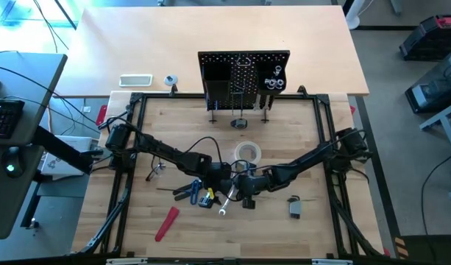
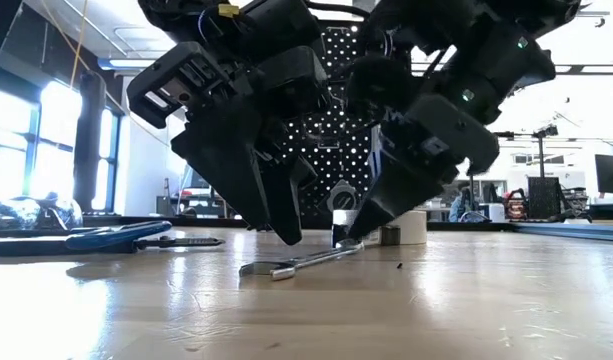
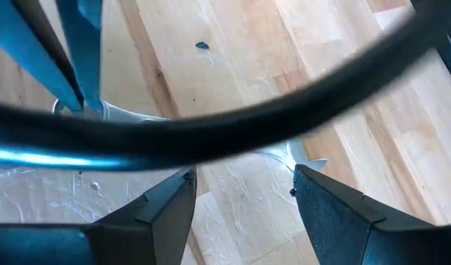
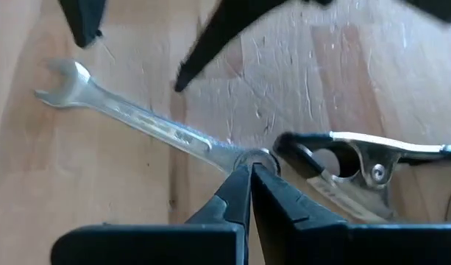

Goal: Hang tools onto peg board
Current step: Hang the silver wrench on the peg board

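Silver wrench (image 4: 148, 126): we see it on the wooden table (image 1: 306, 154), near the middle front; its open-end head rests on the wood and its ring end is raised a little, as the low view shows
Right gripper (image 4: 247, 171): its two dark fingers are pressed together on the ring end of the wrench, so we read the jaws as closed on that tool
Left gripper (image 3: 243, 193): it hangs just above the table beside the right one, jaws spread wide with nothing between them; bare wood and a bit of the wrench show in the gap
Blue-handled pliers (image 1: 190, 190): lying flat just left of the grippers
Red-handled tool (image 1: 166, 223): lying at the front left, well apart from the arms
White tape roll (image 1: 248, 153): flat on the table between the grippers and the peg board
Tape measure (image 1: 295, 207): a small grey body on the front right
Peg board (image 1: 243, 77): black perforated panel upright at the far edge, some items already hung on its right part
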Action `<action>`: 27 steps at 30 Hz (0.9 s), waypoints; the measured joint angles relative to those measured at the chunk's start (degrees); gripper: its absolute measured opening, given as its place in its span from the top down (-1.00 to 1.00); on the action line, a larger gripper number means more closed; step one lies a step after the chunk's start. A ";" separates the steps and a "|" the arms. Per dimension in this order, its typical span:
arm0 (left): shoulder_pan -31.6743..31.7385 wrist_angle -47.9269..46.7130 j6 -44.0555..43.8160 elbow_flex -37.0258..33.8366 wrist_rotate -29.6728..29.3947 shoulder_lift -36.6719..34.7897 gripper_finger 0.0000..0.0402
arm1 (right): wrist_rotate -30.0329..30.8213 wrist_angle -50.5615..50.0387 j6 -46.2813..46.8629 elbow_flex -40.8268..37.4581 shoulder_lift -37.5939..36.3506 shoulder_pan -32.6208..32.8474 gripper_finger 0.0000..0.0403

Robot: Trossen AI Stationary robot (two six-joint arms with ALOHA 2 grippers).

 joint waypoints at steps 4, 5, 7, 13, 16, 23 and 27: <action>-0.01 -0.02 -0.07 0.00 0.00 -0.02 -0.09 | 0.16 -0.91 1.95 0.13 0.57 -0.10 0.94; -0.01 -0.02 -0.22 0.00 0.02 -0.02 -0.09 | 0.10 -1.09 2.51 0.13 0.60 -0.10 0.94; -0.01 -0.05 -0.31 0.00 0.04 -0.02 -0.09 | 0.05 -1.33 3.52 0.13 0.60 -0.01 0.94; -0.01 -0.09 -0.50 0.00 0.07 -0.02 -0.09 | 0.31 -1.64 7.37 0.13 0.67 0.72 0.94; -0.01 -0.04 -0.50 0.00 0.07 -0.02 -0.09 | 0.38 -1.62 9.11 0.13 0.69 0.79 0.94; -0.01 -0.84 -0.44 0.00 0.07 -0.02 -0.09 | 0.47 -0.75 9.79 0.15 0.73 0.67 0.94; 0.10 -2.33 0.46 0.00 0.04 -0.02 -0.09 | -0.06 -1.57 9.97 1.36 0.84 0.42 0.94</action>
